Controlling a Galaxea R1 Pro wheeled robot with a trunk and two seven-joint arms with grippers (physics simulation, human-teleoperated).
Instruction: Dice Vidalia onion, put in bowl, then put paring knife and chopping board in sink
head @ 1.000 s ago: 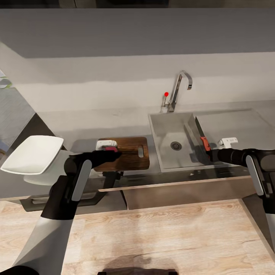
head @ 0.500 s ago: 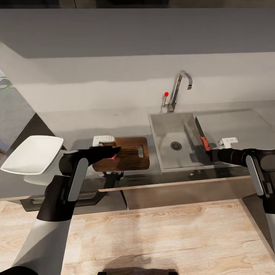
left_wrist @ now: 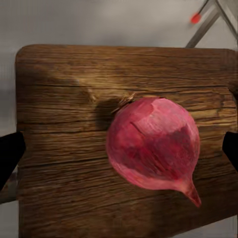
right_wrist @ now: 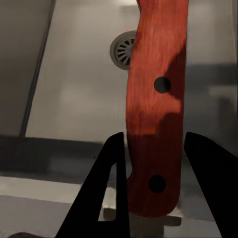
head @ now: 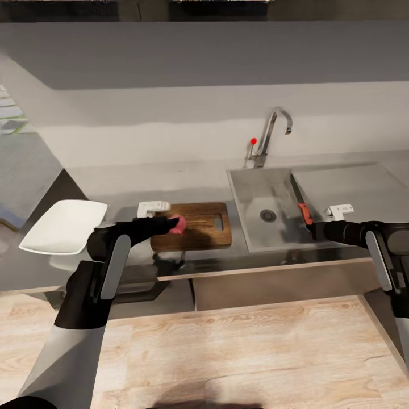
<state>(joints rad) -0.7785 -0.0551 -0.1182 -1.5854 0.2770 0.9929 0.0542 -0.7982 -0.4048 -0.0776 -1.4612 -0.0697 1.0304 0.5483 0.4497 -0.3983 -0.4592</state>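
Head view looks down over a long grey worktop (head: 187, 179) with a steel sink (head: 250, 193) set into it toward the right end. A dark wooden chopping board (head: 199, 230) lies on the worktop just beside the sink's left rim, near the front edge. A white bowl (head: 62, 227) stands well apart from it, toward the left end.

On the end of the board farther from the sink rests the Vidalia onion (head: 177, 224), a small pinkish-red bulb. The left gripper (head: 170, 225) is at the onion. In the left wrist view the onion (left_wrist: 153, 148) lies on the board's grain with the two dark fingertips (left_wrist: 10, 153) spread wide on either side, clear of the skin.

The right gripper (head: 311, 228) hovers at the sink's front right rim and pinches the paring knife (head: 301, 204) by its red-orange handle, blade pointing away over the basin. The right wrist view shows the handle (right_wrist: 156, 104) between the fingers, above the round drain.

The onion looks light and firm, but round and smooth-skinned, so it would likely roll or slip; a hold across its widest middle seems best. The knife looks stiff and slim, and the riveted handle is the sensible place to grip.
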